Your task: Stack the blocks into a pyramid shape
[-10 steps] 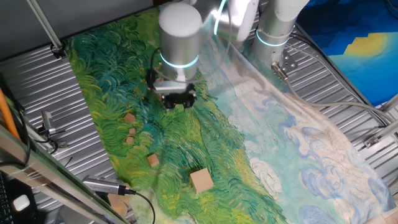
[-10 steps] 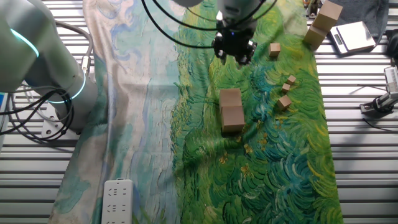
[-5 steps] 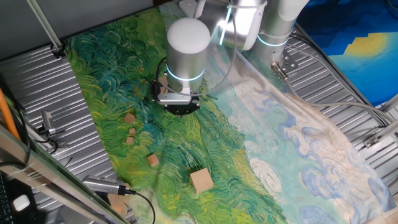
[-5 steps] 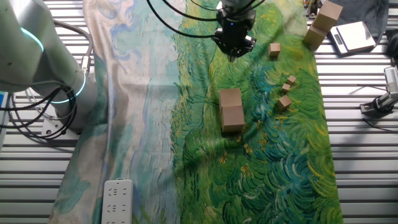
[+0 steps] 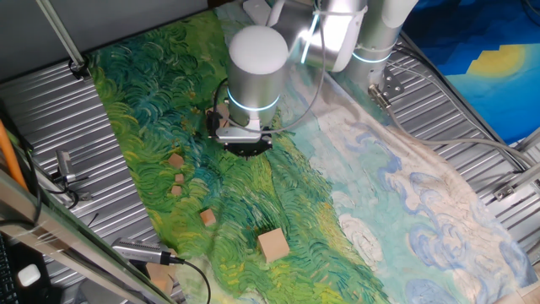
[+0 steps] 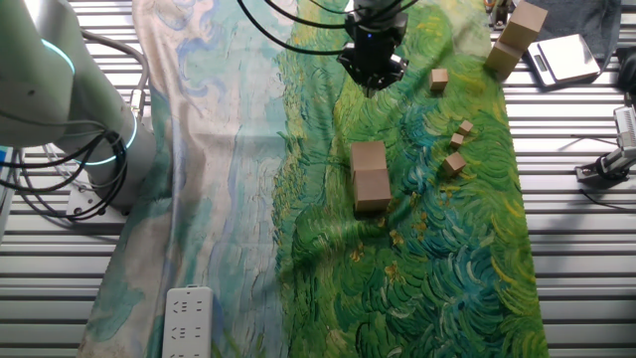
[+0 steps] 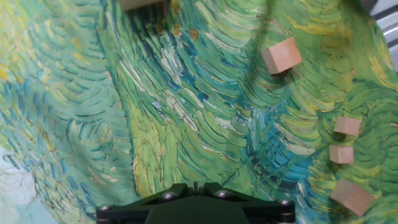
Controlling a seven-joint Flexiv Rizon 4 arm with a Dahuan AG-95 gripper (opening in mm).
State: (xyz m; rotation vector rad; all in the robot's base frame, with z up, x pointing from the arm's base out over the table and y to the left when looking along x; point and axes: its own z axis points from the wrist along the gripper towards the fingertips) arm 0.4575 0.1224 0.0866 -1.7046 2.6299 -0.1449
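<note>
Four small tan blocks lie on the green painted cloth (image 6: 427, 249): one (image 6: 438, 79) right of my gripper (image 6: 373, 78), then two tiny ones (image 6: 465, 127) (image 6: 458, 140) and another (image 6: 453, 164). The hand view shows them at right: (image 7: 282, 55), (image 7: 347, 126), (image 7: 341, 154), (image 7: 351, 196). A larger block (image 6: 371, 175) (image 5: 273, 246) stands alone on the cloth; its edge shows at the top (image 7: 140, 4). Two more large blocks (image 6: 527, 20) (image 6: 504, 58) sit off the cloth. My gripper (image 5: 240, 145) (image 7: 196, 185) hovers low over bare cloth, shut and holding nothing.
A flat grey device (image 6: 561, 58) lies by the two far blocks on the ribbed metal table (image 6: 576, 249). A white power strip (image 6: 189, 318) sits at the cloth's pale end. The arm's base (image 6: 60, 89) and cables stand at the left. A block (image 5: 159, 274) lies near cables.
The hand shifted slightly over the cloth and turned, and its fingers now look drawn together. No block has moved.
</note>
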